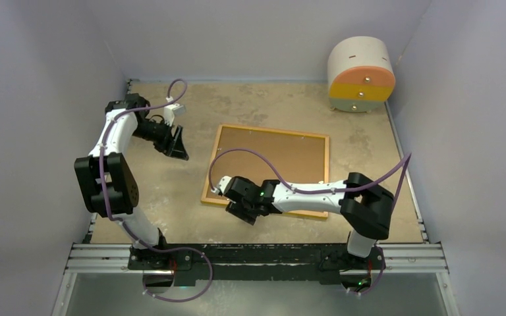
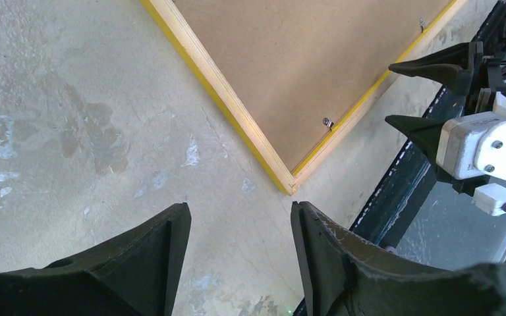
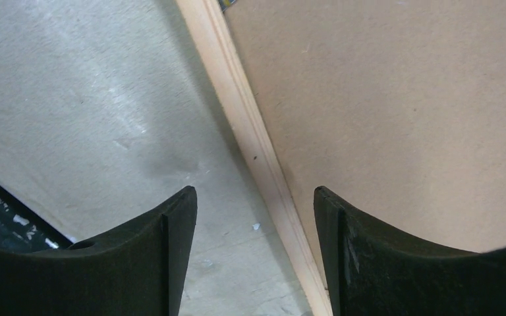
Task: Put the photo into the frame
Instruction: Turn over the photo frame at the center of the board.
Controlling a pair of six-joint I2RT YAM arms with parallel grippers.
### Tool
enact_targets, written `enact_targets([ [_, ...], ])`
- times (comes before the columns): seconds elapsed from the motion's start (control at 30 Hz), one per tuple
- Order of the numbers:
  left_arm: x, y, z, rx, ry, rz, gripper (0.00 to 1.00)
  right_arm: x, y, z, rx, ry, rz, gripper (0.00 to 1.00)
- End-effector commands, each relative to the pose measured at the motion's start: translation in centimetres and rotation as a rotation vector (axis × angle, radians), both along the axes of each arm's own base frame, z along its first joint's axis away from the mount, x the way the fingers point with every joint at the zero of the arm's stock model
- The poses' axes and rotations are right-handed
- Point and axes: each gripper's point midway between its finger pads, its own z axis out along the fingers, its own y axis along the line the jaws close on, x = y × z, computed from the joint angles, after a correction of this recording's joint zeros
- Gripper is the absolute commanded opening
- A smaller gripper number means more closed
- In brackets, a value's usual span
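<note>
The frame [image 1: 212,166] lies face down in the middle of the table, its light wood back up and a yellow edge showing. A plain brown backing board [image 1: 283,158] fills it. The photo is hidden. My left gripper [image 1: 176,146] is open and empty, above bare table to the left of the frame's far-left corner. In the left wrist view my left gripper [image 2: 240,214] points at a frame corner [image 2: 288,184]. My right gripper [image 1: 239,214] is open and empty over the frame's near-left edge. In the right wrist view my right gripper [image 3: 255,197] straddles the wood border [image 3: 250,131].
A round white drum [image 1: 361,74] with orange and yellow drawer fronts stands at the back right. Grey walls close in on three sides. A metal rail [image 1: 257,253] runs along the near edge. Small metal clips [image 2: 328,122] sit on the frame's back.
</note>
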Motion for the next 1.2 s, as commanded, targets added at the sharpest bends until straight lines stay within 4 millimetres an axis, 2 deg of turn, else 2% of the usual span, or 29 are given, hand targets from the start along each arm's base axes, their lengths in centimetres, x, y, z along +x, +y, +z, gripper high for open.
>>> enact_targets([
  [0.0, -0.4, -0.2, 0.9, -0.008, -0.033, -0.009, 0.61, 1.4, 0.5, 0.7, 0.016, -0.072, -0.002, 0.67],
  [0.17, 0.0, -0.2, 0.8, -0.011, -0.04, 0.002, 0.61, 0.5, 0.2, -0.8, -0.009, -0.023, 0.018, 0.61],
  [0.27, 0.4, -0.2, 1.1, -0.012, -0.056, 0.01, 0.61, 0.2, 0.2, -1.2, -0.006, -0.006, 0.026, 0.54],
  [0.33, 0.6, -0.2, 1.3, -0.013, -0.06, 0.015, 0.61, 0.1, 0.2, -1.3, -0.007, -0.002, 0.026, 0.5],
  [0.47, 0.9, -0.2, 1.5, -0.02, -0.059, 0.017, 0.61, 0.3, 0.0, -2.0, -0.035, -0.008, 0.051, 0.49],
  [0.57, 0.9, -0.2, 1.5, -0.019, -0.063, 0.018, 0.6, 0.5, 0.2, -2.2, -0.036, -0.013, 0.046, 0.43],
  [0.63, 1.1, -0.1, 1.5, -0.018, -0.068, 0.024, 0.6, 0.5, 0.6, -2.1, -0.025, -0.012, 0.047, 0.35],
  [0.7, 1.4, -0.2, 2.2, -0.037, -0.077, 0.031, 0.61, 0.8, 1.2, -1.7, -0.009, -0.019, 0.041, 0.22],
  [0.8, 2.6, -0.1, 3.9, -0.058, -0.122, 0.053, 0.63, 1.8, 2.9, 0.1, 0.038, -0.048, 0.03, 0.02],
  [0.83, 2.9, 0.0, 4.6, -0.066, -0.147, 0.049, 0.65, 2.2, 3.7, 1.0, 0.061, -0.062, 0.029, 0.0],
  [0.93, 3.2, 0.1, 6.6, -0.059, -0.255, 0.009, 0.73, 3.8, 5.7, 3.9, 0.145, -0.079, 0.005, 0.0],
  [1.03, 2.8, 0.5, 8.1, -0.027, -0.421, -0.083, 0.76, 6.0, 7.3, 7.4, 0.274, -0.057, -0.065, 0.0],
  [1.17, 1.4, 1.0, 8.4, -0.039, -0.599, -0.215, 0.79, 8.0, 8.9, 11.9, 0.452, 0.002, -0.129, 0.0],
])
